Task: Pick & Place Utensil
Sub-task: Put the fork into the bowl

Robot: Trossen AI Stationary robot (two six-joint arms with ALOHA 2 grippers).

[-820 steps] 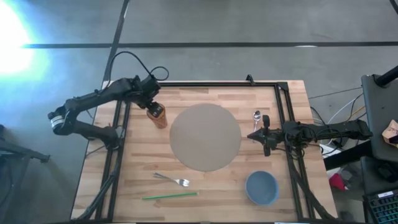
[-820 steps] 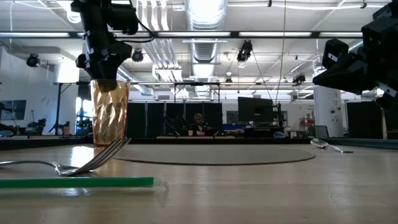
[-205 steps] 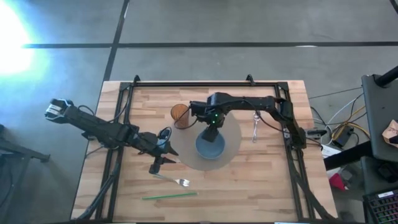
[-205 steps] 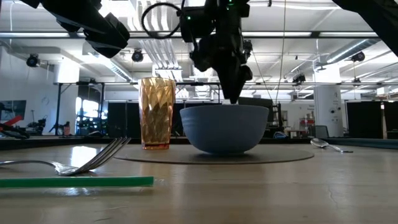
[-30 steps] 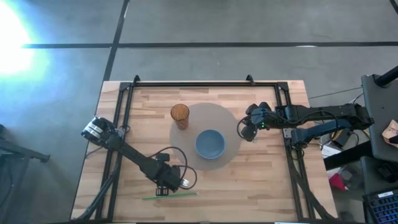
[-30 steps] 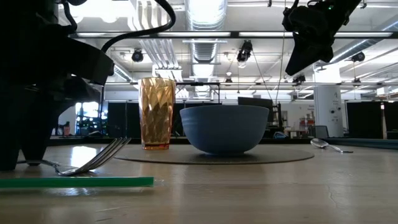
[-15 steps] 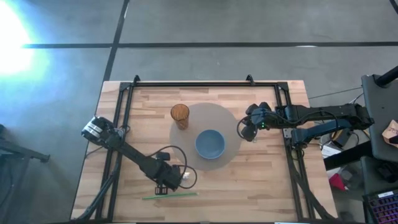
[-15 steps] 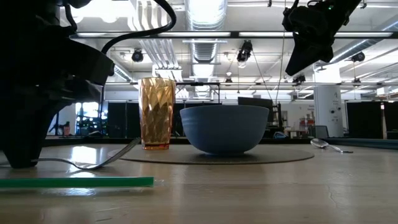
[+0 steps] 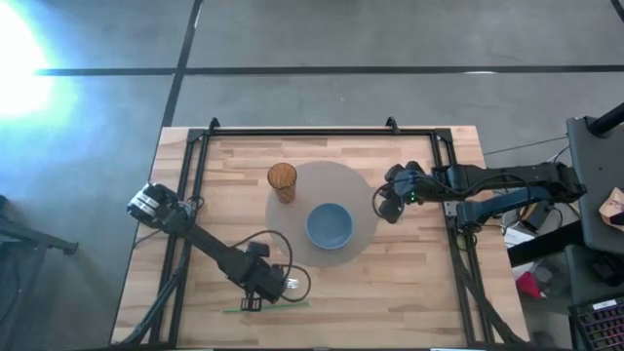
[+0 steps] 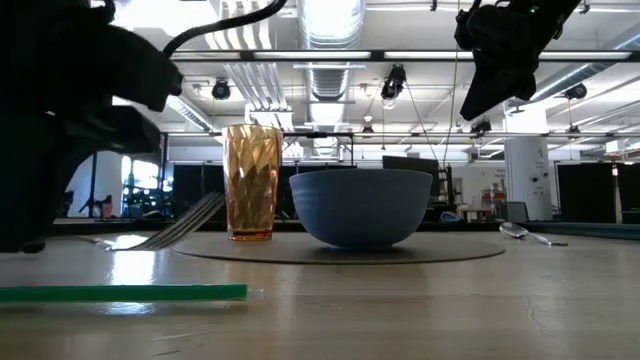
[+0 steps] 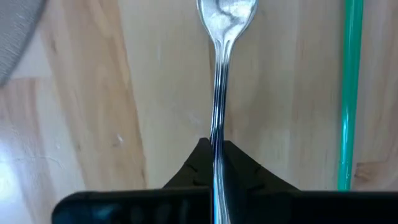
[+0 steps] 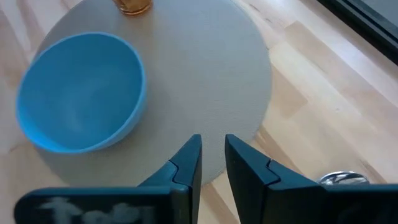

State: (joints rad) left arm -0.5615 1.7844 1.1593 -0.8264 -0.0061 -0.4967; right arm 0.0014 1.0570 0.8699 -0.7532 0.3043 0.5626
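Wooden desk takes up most of the overhead shot, with a round grey mat in the middle of it. On the mat a blue bowl sits a bit toward 5 o'clock of centre, and an amber ribbed cup stands at the mat's 10 o'clock edge. The left arm stretches from the 8 o'clock side of the desk toward 6 o'clock, and the left gripper is down there clamped on the handle of the fork; the wrist camera shows the handle pinched tight between the two dark fingers, with the head end pointing away. From desk level the fork's tines are tipped up off the wood, so it looks lifted at that end, though I can't tell if the whole thing is clear of the desk. A green straw lies flat just beside it, on the 6 o'clock side. The right gripper hangs above the mat's 3 o'clock edge, fingers close together with only a slim gap and nothing between them. A spoon lies on the desk close by it.
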